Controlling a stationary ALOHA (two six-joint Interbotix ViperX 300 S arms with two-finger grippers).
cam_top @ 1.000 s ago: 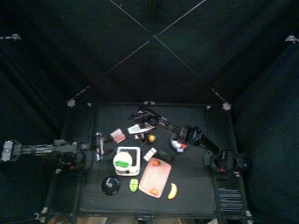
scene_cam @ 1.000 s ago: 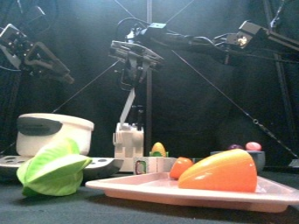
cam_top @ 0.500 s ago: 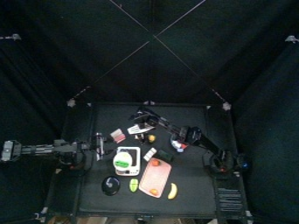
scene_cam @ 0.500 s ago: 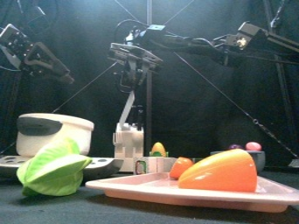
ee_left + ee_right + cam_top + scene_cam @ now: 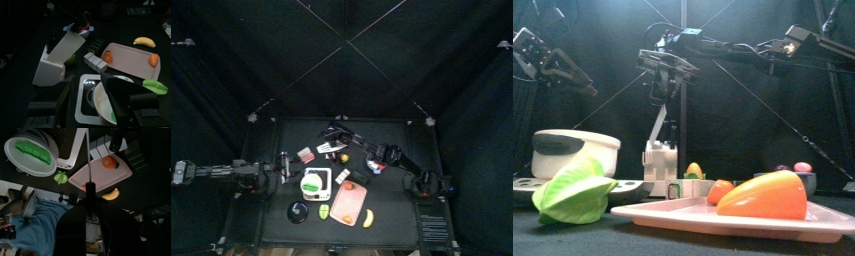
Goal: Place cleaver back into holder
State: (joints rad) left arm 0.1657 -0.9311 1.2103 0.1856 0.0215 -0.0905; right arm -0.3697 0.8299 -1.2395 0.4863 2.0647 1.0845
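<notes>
Holder: white slanted plastic block (image 5: 657, 158), mid-table, directly under the blade.
Right gripper (image 5: 663, 88): pointing down, jaws partly closed on the cleaver's upper end.
Left gripper (image 5: 99, 100): wide open, empty, resting at the table's left.
Cleaver: thin whitish-grey flat blade (image 5: 656, 120), hanging slightly tilted, lower end at the holder's top; slot entry unclear.
Advice: line the blade up with the slot's slant, lower slowly, and release only once seated.

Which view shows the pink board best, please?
The left wrist view: the pink board lies nearly whole and near. The top view shows it from far above, the front view edge-on, the right wrist view turned and farther off.
</notes>
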